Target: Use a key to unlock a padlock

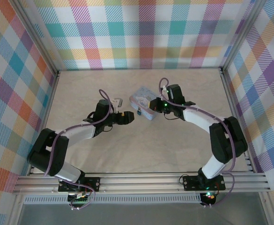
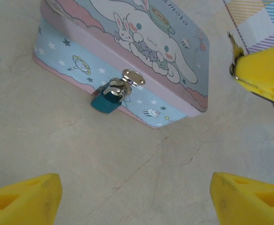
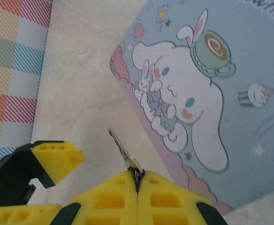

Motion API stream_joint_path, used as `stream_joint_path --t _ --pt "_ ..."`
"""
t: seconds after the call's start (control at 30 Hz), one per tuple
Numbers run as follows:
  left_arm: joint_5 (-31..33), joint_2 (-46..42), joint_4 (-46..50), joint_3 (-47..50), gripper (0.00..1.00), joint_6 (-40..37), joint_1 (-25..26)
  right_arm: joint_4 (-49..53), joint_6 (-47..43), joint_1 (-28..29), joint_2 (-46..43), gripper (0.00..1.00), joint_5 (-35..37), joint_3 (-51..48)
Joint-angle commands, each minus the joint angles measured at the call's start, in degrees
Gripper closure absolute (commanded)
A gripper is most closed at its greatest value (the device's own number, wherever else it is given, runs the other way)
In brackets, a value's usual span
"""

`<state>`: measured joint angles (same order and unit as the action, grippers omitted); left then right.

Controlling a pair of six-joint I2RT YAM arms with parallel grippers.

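Left jaws apart; right jaws pinch one key (image 3: 123, 151); one padlock (image 2: 105, 101), one box (image 2: 80, 58)

My left gripper (image 2: 137, 201) hangs near the middle of the table, its jaws wide apart. My right gripper (image 3: 137, 176) pinches a key (image 3: 122, 151) between closed pads.
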<state>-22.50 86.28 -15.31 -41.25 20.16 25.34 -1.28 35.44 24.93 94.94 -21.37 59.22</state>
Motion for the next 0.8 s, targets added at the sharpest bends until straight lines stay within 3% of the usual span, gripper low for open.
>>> stream_joint_path --t 0.0,0.3,0.77 --pt "-2.8 1.7 -2.8 -2.7 0.18 -0.3 -0.7 -2.0 0.7 -1.1 3.1 1.0 -1.9 3.1" --pt "-5.2 7.7 -3.6 -6.6 0.21 -2.2 -0.7 -1.1 0.2 -3.0 11.1 1.0 -4.1 10.1" --pt "-6.8 16.1 -2.9 -11.9 0.26 -5.9 -0.1 5.5 -2.6 -3.3 15.3 1.0 -3.6 10.7"
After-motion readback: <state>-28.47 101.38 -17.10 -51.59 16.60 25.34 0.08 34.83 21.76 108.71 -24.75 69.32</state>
